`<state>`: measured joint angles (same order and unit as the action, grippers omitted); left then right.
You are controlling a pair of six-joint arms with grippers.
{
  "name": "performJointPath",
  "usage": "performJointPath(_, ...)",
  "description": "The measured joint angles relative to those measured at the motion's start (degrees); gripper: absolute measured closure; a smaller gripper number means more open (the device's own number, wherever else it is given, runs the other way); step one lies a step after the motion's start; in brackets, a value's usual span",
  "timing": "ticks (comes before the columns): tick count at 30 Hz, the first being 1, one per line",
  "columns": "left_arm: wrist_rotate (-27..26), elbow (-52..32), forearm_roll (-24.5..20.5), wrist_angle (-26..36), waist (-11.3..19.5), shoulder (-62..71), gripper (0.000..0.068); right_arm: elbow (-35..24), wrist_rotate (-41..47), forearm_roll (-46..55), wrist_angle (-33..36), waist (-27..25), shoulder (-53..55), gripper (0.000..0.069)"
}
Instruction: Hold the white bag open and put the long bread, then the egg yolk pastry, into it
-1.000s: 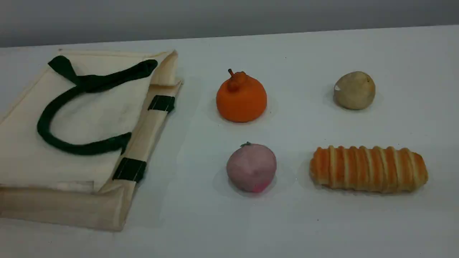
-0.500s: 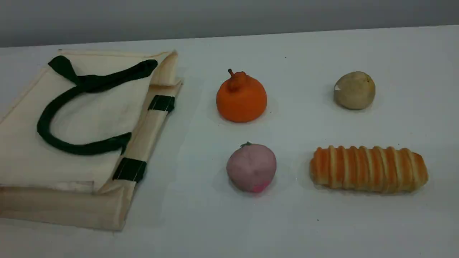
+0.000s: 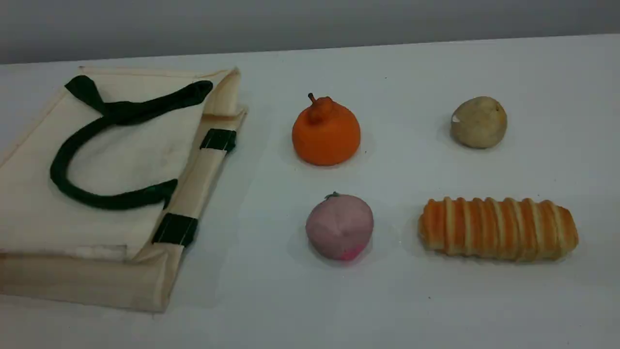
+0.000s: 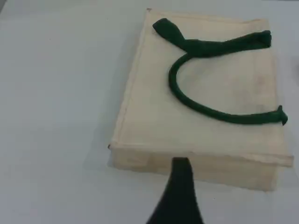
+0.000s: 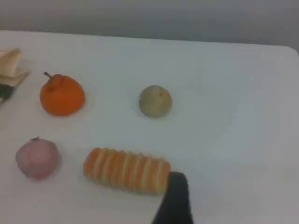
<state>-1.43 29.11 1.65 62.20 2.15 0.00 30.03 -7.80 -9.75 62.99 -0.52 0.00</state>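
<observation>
Scene view: the cream-white canvas tote bag (image 3: 111,160) lies flat and folded at the left of the white worktop (image 3: 271,291), with its dark green strap handles (image 3: 116,201) looped across the top panel. The elongated golden-orange ridged loaf (image 3: 498,229) lies crosswise at the near right. The small round, dull tan pastry ball (image 3: 479,121) sits beyond it, well apart.

An orange stemmed fruit (image 3: 326,133) and a matte pink ball (image 3: 339,226) occupy the centre.

In the left wrist view, the left gripper (image 4: 180,186) hangs over one edge of the bag (image 4: 154,121), fingers together and holding nothing. In the right wrist view, the right gripper (image 5: 176,196) is closed beside the right end of the loaf (image 5: 127,170), with the pastry (image 5: 155,101) farther off.
</observation>
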Motion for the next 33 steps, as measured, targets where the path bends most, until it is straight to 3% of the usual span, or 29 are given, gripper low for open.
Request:
performJointPath(13,1.9,0.5,-0.5,-1.2,0.0,1.5,0.0118,0.1,2.5,-3.4,-5.0,0.8,0.0,0.0128)
performJointPath(18,3.9,4.2,-2.2,-6.2,0.0,9.2,0.0118,1.3,2.8,-3.5,-12.5,4.6,3.7,0.0128)
performJointPath(23,3.9,10.7,-3.3,-8.3,0.0,21.5,0.0118,7.3,2.8,-2.9,-15.4,5.3,15.0,0.0128)
performJointPath(33,3.7,26.5,-3.3,-13.7,0.0,53.6,0.0118,26.8,2.8,-3.8,-13.4,5.3,43.6,0.0128)
